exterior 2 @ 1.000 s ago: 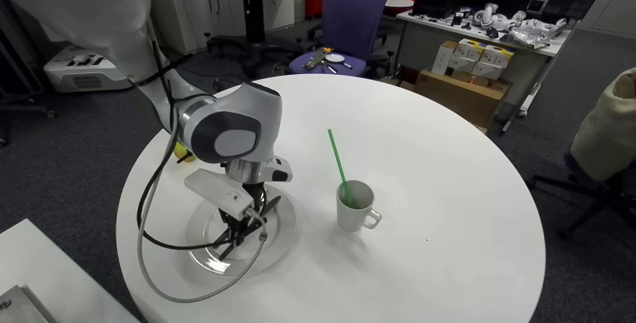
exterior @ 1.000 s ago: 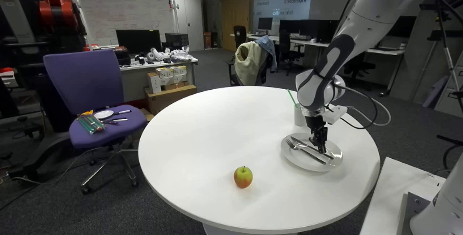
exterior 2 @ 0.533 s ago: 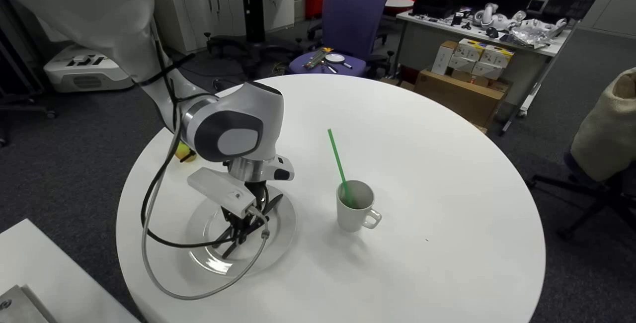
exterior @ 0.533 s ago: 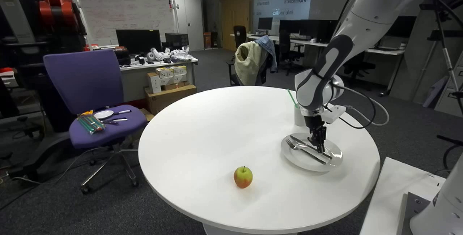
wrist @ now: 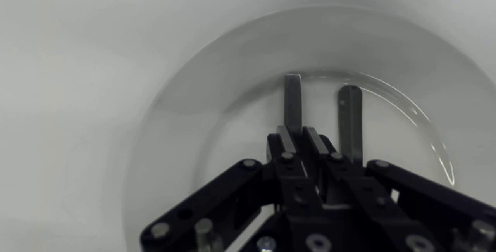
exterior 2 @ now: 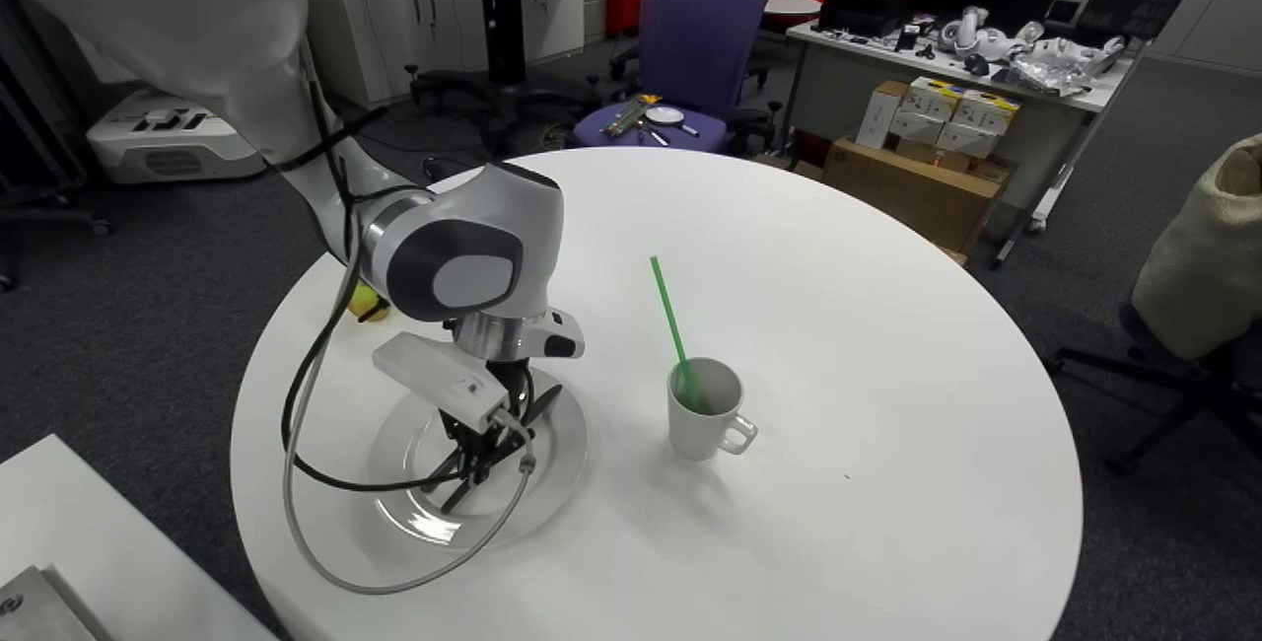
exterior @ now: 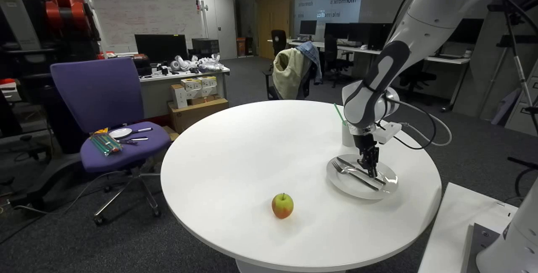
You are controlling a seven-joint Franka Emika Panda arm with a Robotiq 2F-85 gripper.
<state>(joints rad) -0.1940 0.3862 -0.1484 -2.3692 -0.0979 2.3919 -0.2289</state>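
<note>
Knife is lying on the plate just beside the fork; jaws are gripping it; we're advising a firm, square pinch, avoiding the fork and not scraping the plate.

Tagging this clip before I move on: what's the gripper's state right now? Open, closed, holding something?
Gripper: closed, holding the knife by its dark handle.
</note>
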